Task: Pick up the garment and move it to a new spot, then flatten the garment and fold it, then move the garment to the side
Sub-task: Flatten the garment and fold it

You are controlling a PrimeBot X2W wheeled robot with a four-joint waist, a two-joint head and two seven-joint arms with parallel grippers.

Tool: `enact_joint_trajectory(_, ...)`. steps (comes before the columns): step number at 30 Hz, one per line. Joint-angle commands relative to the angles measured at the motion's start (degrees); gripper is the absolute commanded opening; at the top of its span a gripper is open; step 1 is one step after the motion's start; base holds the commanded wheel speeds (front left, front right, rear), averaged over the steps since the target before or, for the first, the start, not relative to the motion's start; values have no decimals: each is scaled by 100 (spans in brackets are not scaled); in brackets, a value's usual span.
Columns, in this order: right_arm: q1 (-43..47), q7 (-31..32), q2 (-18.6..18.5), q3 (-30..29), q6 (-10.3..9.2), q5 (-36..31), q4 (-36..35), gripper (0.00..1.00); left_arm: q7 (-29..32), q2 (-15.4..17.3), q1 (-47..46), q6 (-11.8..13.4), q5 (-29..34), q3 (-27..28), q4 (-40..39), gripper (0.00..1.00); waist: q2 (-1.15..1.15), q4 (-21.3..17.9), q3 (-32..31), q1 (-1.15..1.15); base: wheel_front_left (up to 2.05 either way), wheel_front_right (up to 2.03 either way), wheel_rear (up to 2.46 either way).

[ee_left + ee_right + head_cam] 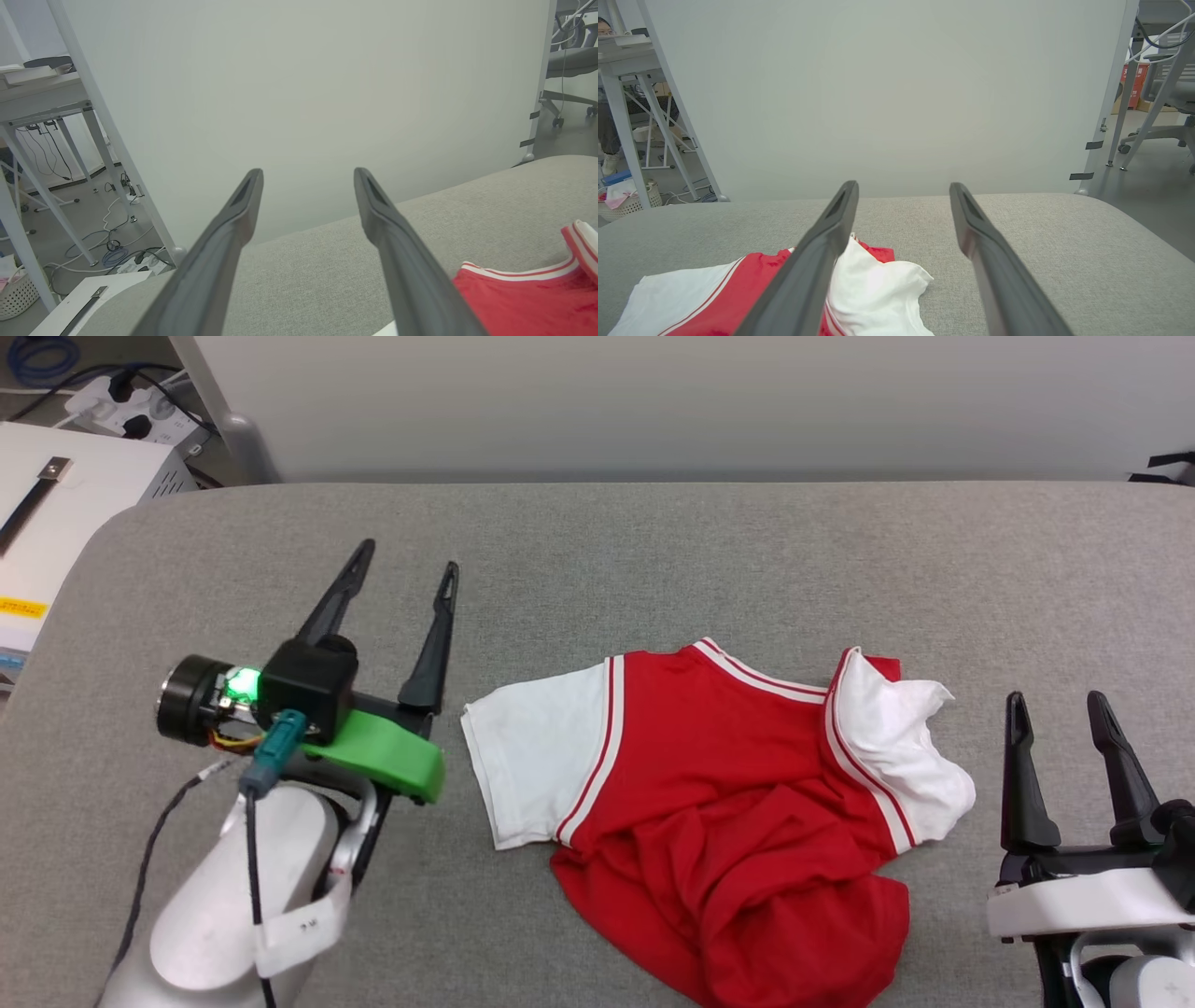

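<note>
The garment (724, 803), a red T-shirt with white short sleeves and red-and-white striped trim, lies crumpled on the grey table (653, 560), right of centre near the front edge. Its lettering is hidden. My left gripper (408, 567) stands open to the garment's left, clear of the left sleeve, fingers pointing away toward the back. Open too, my right gripper (1057, 707) hovers just right of the right sleeve, not touching it. The left wrist view catches the red collar area of the garment (523, 298) at lower right; the right wrist view has the garment (878, 284) at lower left.
A white partition (653, 401) runs along the table's far edge. Left of the table stands a white box (65, 513), with a power strip and cables (131, 401) on the floor. Desk legs and office chairs (1162, 107) flank the partition.
</note>
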Motion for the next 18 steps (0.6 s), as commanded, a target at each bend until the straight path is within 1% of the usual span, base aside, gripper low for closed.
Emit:
enact_joint_trajectory(1,68,-51,-9,26,-4,-7,-18,100,-32,120,-124,-171,-61,102,67,100,0,-12,15,0,0,0,0)
enact_joint_trajectory(4,37,-51,-9,71,-4,0,-25,100,65,321,-444,-553,-211,204,338,100,0,-65,58,0,0,0,0)
enact_joint_trajectory(5,19,-51,-9,81,-4,4,-31,100,300,429,-718,-846,-363,211,502,100,0,-118,103,0,0,0,0)
enact_joint_trajectory(6,13,-51,-9,79,-4,4,-34,100,554,476,-859,-1023,-471,178,613,100,0,-141,125,0,0,0,0)
enact_joint_trajectory(8,8,-51,-9,68,-4,7,-37,100,1004,526,-1107,-1248,-619,100,729,100,0,-180,166,0,0,0,0)
enact_joint_trajectory(10,-3,-51,-9,67,-4,7,-37,100,1589,562,-1319,-1426,-846,-18,852,100,0,-220,220,0,0,0,0)
enact_joint_trajectory(11,-15,-51,-9,66,-4,11,-38,100,1796,548,-1415,-1479,-1004,-25,897,100,0,-239,250,0,0,0,0)
enact_joint_trajectory(14,-79,-51,-9,81,-4,22,-42,100,2794,642,-1680,-1601,-1349,-329,1156,100,0,-312,347,0,0,0,0)
enact_joint_trajectory(16,-121,-51,-9,82,-4,26,-42,100,3453,670,-1781,-1635,-1616,-569,1306,100,0,-351,407,0,0,0,0)
enact_joint_trajectory(18,-168,-51,-9,95,-4,32,-47,100,3978,700,-1868,-1649,-1867,-774,1424,100,0,-403,477,0,0,0,0)
